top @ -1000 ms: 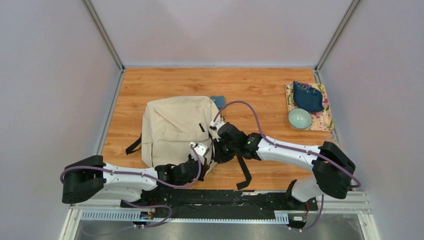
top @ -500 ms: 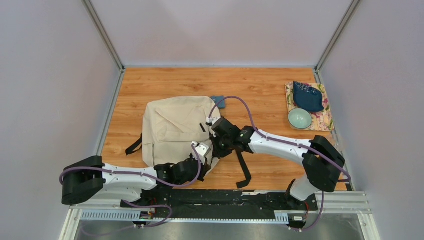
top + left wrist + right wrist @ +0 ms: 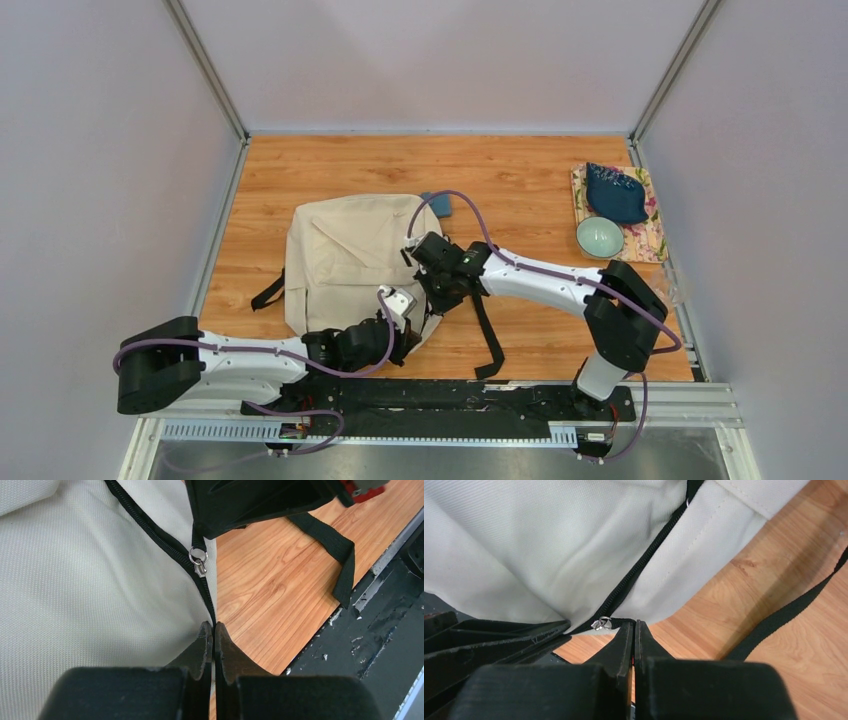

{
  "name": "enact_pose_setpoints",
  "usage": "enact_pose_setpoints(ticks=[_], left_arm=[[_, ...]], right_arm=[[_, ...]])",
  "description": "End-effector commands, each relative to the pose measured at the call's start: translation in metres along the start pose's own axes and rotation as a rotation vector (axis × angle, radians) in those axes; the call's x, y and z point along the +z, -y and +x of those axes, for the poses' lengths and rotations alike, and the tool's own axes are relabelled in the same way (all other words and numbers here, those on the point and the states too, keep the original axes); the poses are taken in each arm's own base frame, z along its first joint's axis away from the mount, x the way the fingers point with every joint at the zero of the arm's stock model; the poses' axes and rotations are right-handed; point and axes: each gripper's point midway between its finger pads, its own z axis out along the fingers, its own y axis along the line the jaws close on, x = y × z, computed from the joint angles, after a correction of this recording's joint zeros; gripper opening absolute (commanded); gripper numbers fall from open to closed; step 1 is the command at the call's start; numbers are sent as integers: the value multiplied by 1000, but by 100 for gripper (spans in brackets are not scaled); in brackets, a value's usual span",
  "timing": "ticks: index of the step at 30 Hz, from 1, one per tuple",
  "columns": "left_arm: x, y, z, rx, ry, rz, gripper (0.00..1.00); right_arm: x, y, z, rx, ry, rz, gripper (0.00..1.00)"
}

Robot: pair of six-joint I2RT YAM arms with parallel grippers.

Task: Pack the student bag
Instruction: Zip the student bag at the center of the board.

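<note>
The student bag [image 3: 345, 255], a large beige canvas backpack, lies flat at the table's middle left. Its black zip line [image 3: 150, 527] runs to a silver zip slider [image 3: 198, 563] near the bag's near right corner. My left gripper [image 3: 405, 328] is shut on the bag's edge at the zip line, as the left wrist view [image 3: 213, 629] shows. My right gripper [image 3: 434, 297] is shut on the black pull tab of the slider [image 3: 601, 624], as the right wrist view [image 3: 634, 626] shows. The two grippers are close together at that corner.
A loose black strap [image 3: 487, 340] trails from the bag toward the near edge. A small teal wallet [image 3: 437, 204] lies behind the bag. At the far right a floral mat [image 3: 648, 240] holds a dark blue cloth [image 3: 615, 193] and a pale green bowl [image 3: 600, 237].
My right gripper has moved a little farther away along the bag's right side, with its arm stretching out. My left gripper has shifted slightly and keeps its hold.
</note>
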Motion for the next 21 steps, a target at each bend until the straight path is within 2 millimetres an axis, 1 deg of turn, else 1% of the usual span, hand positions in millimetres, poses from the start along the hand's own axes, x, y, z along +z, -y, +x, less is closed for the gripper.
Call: enact_pose_setpoints(ticks=[1, 3, 4, 5, 6, 7, 8, 11, 13, 14, 15, 16, 17, 18, 20, 21], left_arm=[[-19, 13, 63, 41, -247, 133, 0], [-20, 8, 64, 54, -249, 109, 0], [-19, 6, 62, 58, -244, 98, 0], [-20, 2, 63, 60, -246, 80, 0], [-19, -3, 61, 61, -237, 51, 0], [-19, -3, 60, 65, -232, 48, 0], [-19, -5, 60, 71, -237, 39, 0], [-18, -6, 57, 75, -232, 26, 0], [-17, -6, 56, 73, -228, 18, 0], [-17, -7, 57, 73, -232, 13, 0], [-16, -7, 56, 70, -229, 11, 0], [-16, -6, 55, 68, -228, 12, 0], [-15, -5, 55, 66, -226, 16, 0], [-14, -7, 53, 59, -222, -2, 0], [-15, -12, 54, 65, -223, -22, 0], [-16, -12, 55, 77, -227, -16, 0]], right_arm=[[-29, 32, -37, -26, 176, 130, 0], [-34, 26, -26, -36, 154, 76, 0], [-31, 16, -10, -54, 110, 2, 0], [-35, 5, -3, -59, 98, -67, 0], [-35, -1, 4, -62, 76, -94, 0], [-33, -7, 16, -69, 40, -132, 0], [-33, -12, 22, -83, 20, -155, 0], [-29, -38, 42, -119, -27, -227, 0], [-29, -51, 45, -123, -22, -269, 0], [-30, -61, 43, -130, -8, -303, 0], [-30, -67, 42, -123, -10, -318, 0], [-31, -70, 39, -122, 2, -313, 0], [-32, -72, 31, -114, 26, -302, 0], [-32, -71, 27, -111, 38, -291, 0], [-28, -55, 17, -93, 64, -185, 0], [-30, -47, 5, -76, 98, -135, 0]])
